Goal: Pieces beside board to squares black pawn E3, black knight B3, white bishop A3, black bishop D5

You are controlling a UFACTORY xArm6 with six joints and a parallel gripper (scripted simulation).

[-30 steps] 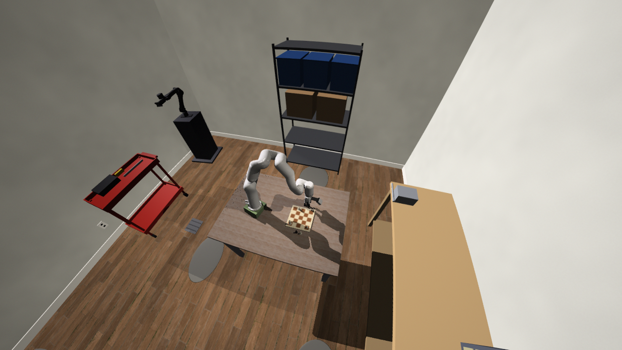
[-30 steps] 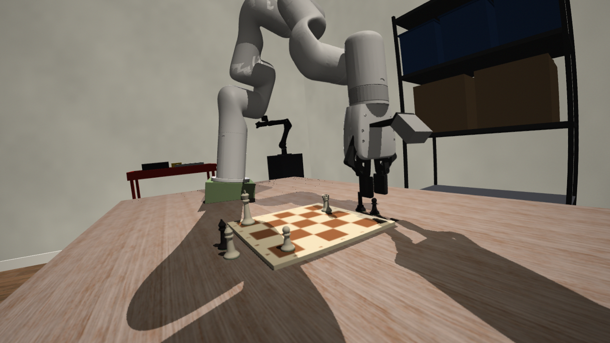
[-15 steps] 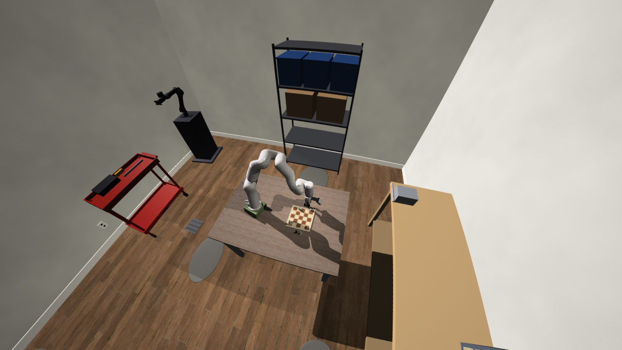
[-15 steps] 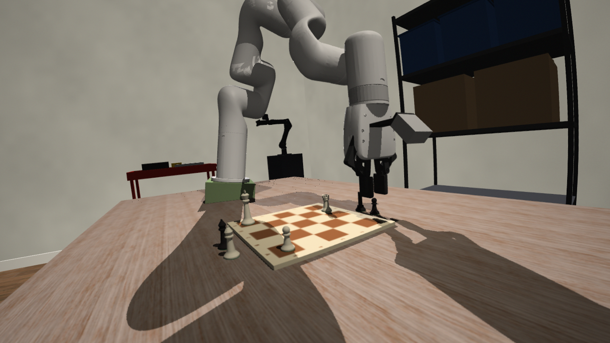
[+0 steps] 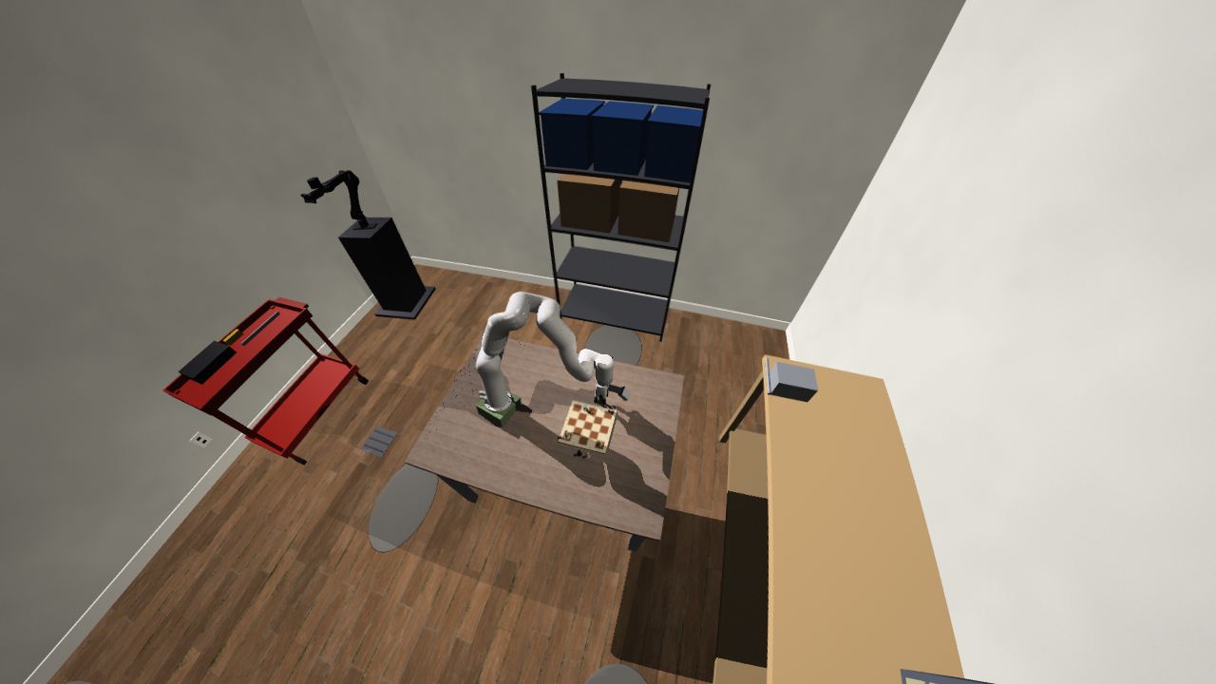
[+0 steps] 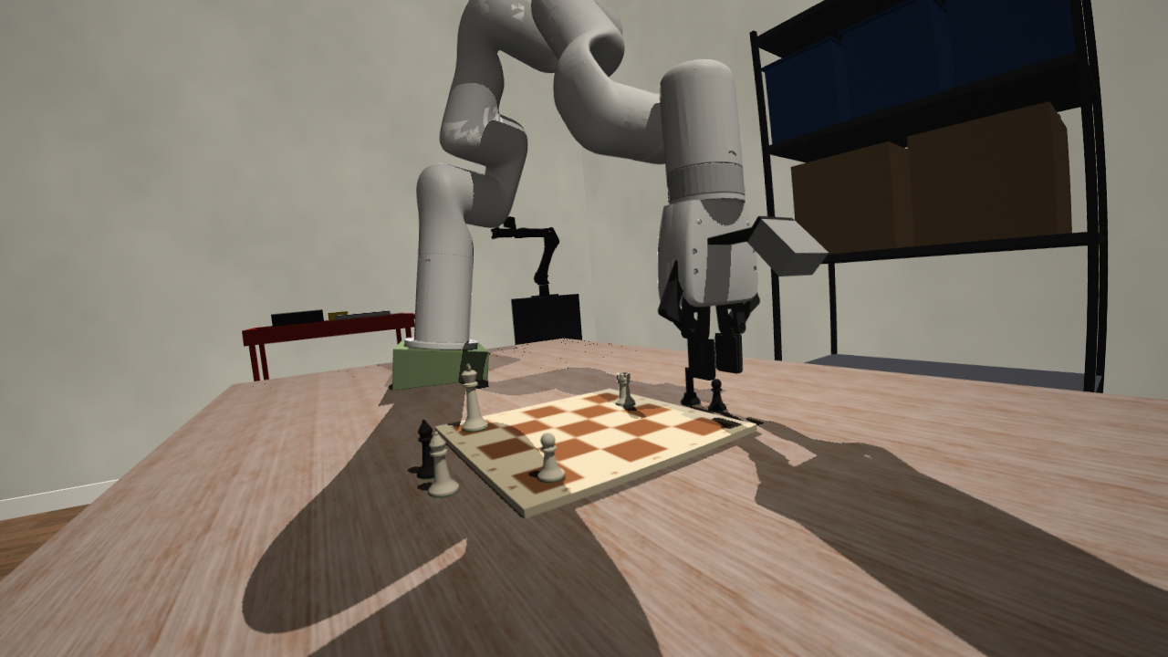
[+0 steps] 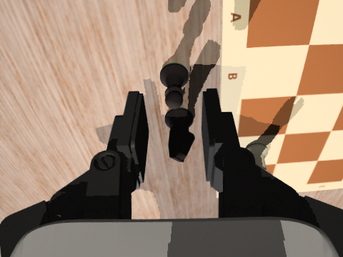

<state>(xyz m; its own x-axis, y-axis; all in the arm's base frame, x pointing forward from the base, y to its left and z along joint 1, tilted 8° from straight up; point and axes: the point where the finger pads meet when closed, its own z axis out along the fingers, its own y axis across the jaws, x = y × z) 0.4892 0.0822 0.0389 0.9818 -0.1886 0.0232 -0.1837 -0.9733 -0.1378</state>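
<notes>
Saw worktop (image 5: 510,459) (image 6: 203,457) (image 7: 53,71), board (image 5: 586,425) (image 6: 571,441) (image 7: 279,71) on it, gripper (image 5: 600,398) (image 6: 715,355) (image 7: 174,110) open and holding nothing, white bishop (image 5: 585,456) (image 6: 442,471) and black bishop (image 5: 578,453) (image 6: 425,453) upright off one side, black knight (image 6: 691,396) (image 7: 179,139) below the fingers off the opposite side, black pawn (image 6: 716,396) (image 7: 174,86) just beside it.

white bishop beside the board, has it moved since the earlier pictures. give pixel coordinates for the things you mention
No; the white bishop (image 5: 585,455) (image 6: 442,467) shows no shift either way against the board (image 5: 583,446) (image 6: 571,493) (image 7: 231,50) in the exterior view.
</notes>
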